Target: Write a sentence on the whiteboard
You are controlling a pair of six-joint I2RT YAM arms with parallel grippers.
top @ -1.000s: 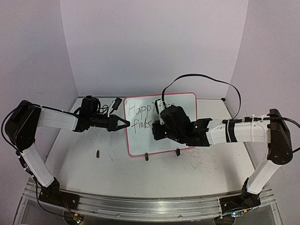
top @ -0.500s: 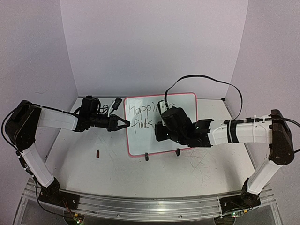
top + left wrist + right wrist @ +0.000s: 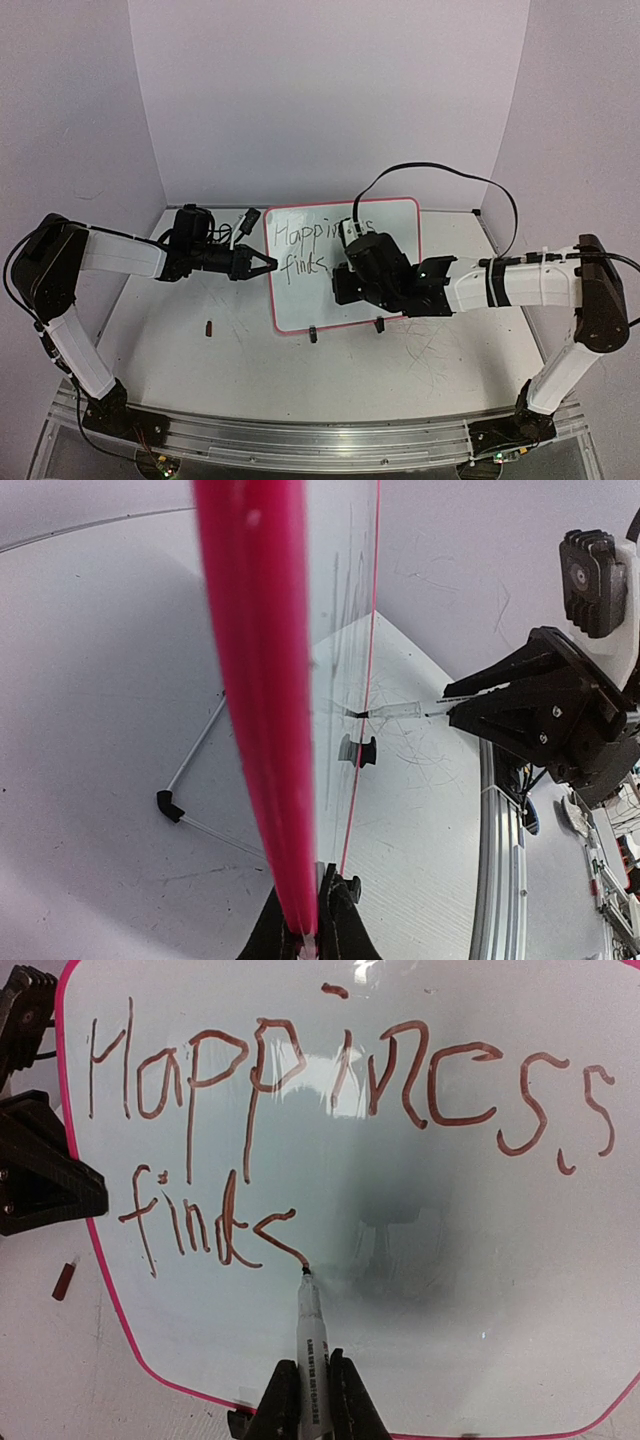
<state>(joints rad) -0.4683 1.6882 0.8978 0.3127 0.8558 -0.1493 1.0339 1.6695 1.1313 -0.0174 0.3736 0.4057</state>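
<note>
The whiteboard [image 3: 295, 306] stands propped on its clip feet at the middle back of the table [image 3: 200, 350], its long side running left to right. The left arm reaches in level from the side, and the left gripper [image 3: 262, 265] is clamped on the board's red left frame [image 3: 260, 680], steadying it. The right arm stretches across the board's front, elbow low. The right gripper [image 3: 310, 1390] is closed around a marker [image 3: 311, 1325] that points straight at the surface. The sentence [image 3: 338, 1070] reads "Happiness finds" so far. The tip touches the tail of the last "s", and blank board lies to its right, where I'd expect "you." to go.
</note>
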